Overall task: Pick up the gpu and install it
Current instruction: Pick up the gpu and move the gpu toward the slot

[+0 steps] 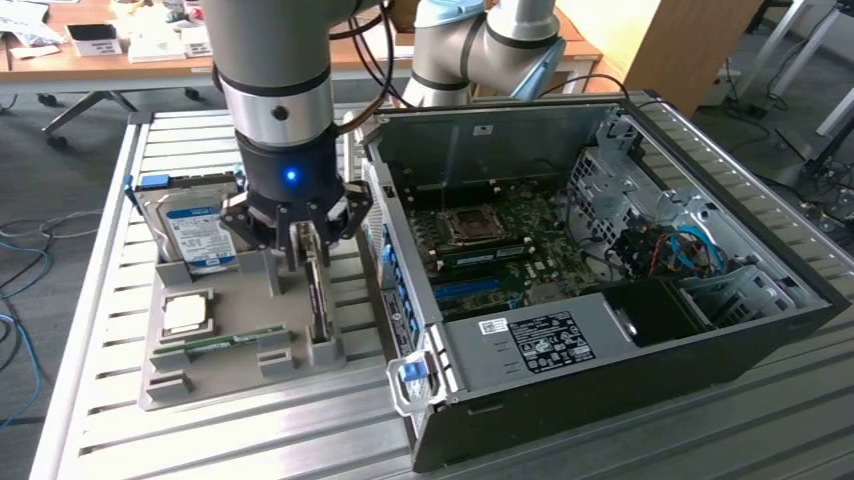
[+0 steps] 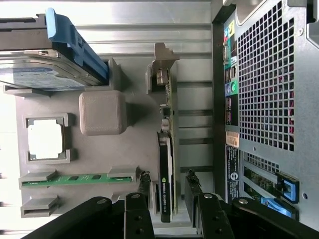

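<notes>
The gpu [image 1: 319, 312] stands on its edge in a slot of the grey holder tray [image 1: 234, 285], beside the open computer case [image 1: 747, 330]. In the wrist view the gpu [image 2: 167, 144] is a thin green card with a black cooler and a silver bracket at its far end. My gripper [image 1: 306, 255] hangs right over it. The gripper [image 2: 168, 188] is open, with one finger on each side of the card's cooler end. A small gap shows between each finger and the card.
The tray [image 2: 134, 159] also holds a silver hard drive [image 1: 194, 235], a processor chip [image 1: 184, 315] and a green memory stick [image 1: 214, 345]. The case lies on its side with its motherboard [image 1: 494, 240] exposed. The case's perforated rear wall [image 2: 269, 74] stands close beside the card.
</notes>
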`<state>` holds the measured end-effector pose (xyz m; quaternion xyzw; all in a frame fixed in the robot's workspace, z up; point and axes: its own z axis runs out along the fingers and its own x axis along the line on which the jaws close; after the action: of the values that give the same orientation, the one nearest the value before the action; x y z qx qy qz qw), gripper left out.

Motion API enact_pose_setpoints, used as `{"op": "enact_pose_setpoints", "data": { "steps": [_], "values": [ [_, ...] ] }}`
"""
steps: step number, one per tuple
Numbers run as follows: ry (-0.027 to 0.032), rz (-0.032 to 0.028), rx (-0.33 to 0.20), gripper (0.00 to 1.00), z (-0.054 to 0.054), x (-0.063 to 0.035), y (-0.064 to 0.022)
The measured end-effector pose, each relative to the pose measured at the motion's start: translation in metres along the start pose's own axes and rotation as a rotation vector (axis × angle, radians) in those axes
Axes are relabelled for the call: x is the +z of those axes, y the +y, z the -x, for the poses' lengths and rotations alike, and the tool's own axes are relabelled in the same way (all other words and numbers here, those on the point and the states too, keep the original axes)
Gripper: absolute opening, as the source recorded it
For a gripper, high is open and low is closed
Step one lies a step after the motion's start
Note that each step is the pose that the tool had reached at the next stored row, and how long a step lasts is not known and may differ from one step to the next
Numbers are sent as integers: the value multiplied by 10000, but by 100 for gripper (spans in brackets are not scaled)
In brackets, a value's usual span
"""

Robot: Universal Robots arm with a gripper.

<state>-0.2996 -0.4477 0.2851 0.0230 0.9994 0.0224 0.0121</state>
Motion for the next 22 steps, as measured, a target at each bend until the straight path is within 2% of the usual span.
{"op": "enact_pose_setpoints", "data": {
  "steps": [10, 22],
  "values": [
    [-1, 0, -2, 42, 9, 136, 14],
    [-1, -6, -5, 42, 24, 251, 52]
  ]
}}
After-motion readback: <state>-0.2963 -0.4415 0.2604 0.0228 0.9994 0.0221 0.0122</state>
